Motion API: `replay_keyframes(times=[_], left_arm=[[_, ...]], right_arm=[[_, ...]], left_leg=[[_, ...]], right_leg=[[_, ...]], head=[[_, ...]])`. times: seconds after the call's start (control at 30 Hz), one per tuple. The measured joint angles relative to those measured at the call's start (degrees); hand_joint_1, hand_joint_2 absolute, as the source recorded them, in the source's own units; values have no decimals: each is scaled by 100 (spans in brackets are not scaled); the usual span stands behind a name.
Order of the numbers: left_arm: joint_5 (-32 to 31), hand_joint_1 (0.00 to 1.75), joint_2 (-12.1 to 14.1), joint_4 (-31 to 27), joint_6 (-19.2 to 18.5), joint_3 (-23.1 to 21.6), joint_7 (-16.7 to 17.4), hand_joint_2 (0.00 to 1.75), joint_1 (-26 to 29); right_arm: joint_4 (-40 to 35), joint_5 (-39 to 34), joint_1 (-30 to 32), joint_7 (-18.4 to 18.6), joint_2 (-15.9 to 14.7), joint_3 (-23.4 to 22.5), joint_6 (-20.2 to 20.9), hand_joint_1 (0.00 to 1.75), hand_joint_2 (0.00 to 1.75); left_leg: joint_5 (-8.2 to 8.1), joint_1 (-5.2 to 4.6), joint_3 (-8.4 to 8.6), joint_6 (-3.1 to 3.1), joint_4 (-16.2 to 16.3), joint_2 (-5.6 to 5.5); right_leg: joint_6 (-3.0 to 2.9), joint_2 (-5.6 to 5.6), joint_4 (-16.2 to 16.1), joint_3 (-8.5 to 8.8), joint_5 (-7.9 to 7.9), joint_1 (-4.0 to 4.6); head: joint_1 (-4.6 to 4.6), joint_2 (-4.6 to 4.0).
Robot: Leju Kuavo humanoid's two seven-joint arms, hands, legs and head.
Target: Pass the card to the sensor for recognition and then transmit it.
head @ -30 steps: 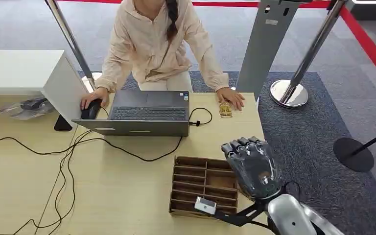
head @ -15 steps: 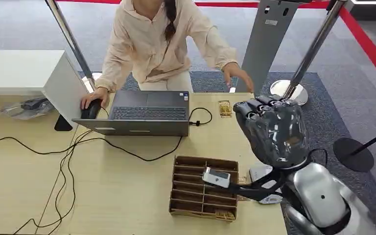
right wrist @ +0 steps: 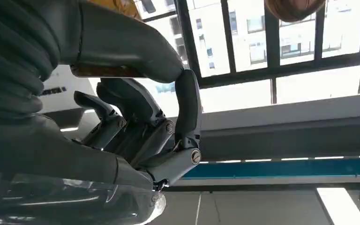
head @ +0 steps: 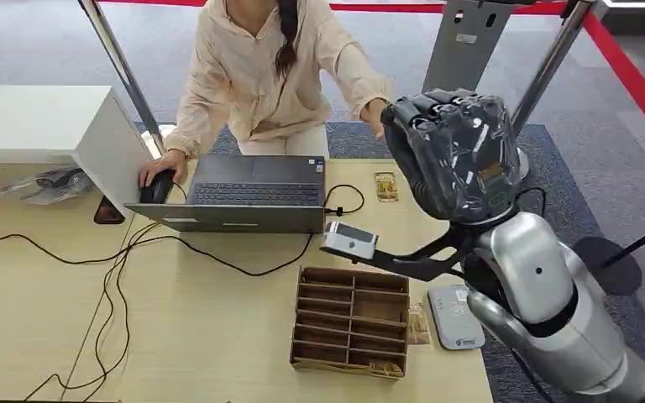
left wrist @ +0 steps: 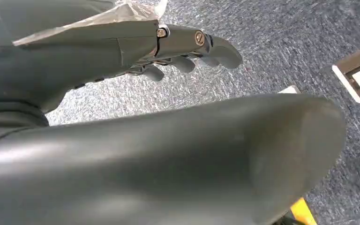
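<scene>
Your right wrist view is showing the right hand (right wrist: 136, 126) pinching a thin brown card (right wrist: 105, 71), hidden overhead beyond the slotted cardboard tray (head: 351, 319).

The right hand (right wrist: 136, 136) is raised with its fingers (right wrist: 187, 103) curled in, thumb (right wrist: 122, 44) across the top; a thin brownish card (right wrist: 104, 71) edge sits under the thumb. Behind it are big windows (right wrist: 281, 47) and a blue strip (right wrist: 281, 168).

Office reception: wooden desk (head: 42, 302), laptop (head: 248, 197), stanchion posts (head: 504, 143), carpet floor (head: 50, 42)

laptop (head: 248, 195) behind organizer box (head: 350, 321), sensor (head: 455, 317) right of box
</scene>
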Motion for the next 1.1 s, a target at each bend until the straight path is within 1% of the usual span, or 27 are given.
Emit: replay_keyframes(times=[0.17, 0.33, 0.47, 0.77, 1.1], left_arm=[[-77, 0, -26, 0, -59, -112, 85, 0, -75], [-147, 0, -70, 0, -101, -173, 123, 0, -111], [-179, 0, -94, 0, -120, -236, 164, 0, -150], [-228, 0, -116, 0, -168, -273, 190, 0, -181], [-252, 0, -116, 0, -203, -278, 201, 0, -184]], right_arm=[[536, -206, -269, 55, 180, 123, -136, 175, 175], [1063, -418, -485, 90, 350, 228, -354, 175, 175], [1415, -545, -558, 103, 462, 280, -477, 175, 175], [2064, -695, -678, 166, 621, 354, -654, 175, 175], [2492, -772, -702, 199, 715, 402, -726, 175, 175]], left_leg=[[0, 0, -1, 0, 0, 0], [0, 0, -1, 0, 0, -1], [0, 0, -1, 0, 0, -1], [0, -1, -2, 0, 1, -1], [0, -1, -2, 0, 1, -2]], right_leg=[[0, 0, 0, -2, 0, 0], [0, 0, 0, -2, 0, 0], [0, 0, 1, -2, 0, 0], [0, 0, 1, -2, 0, 0], [0, 0, 1, -3, 1, -1]], head=[[2, 0], [0, 0], [0, 0], [0, 0], [2, 0]])
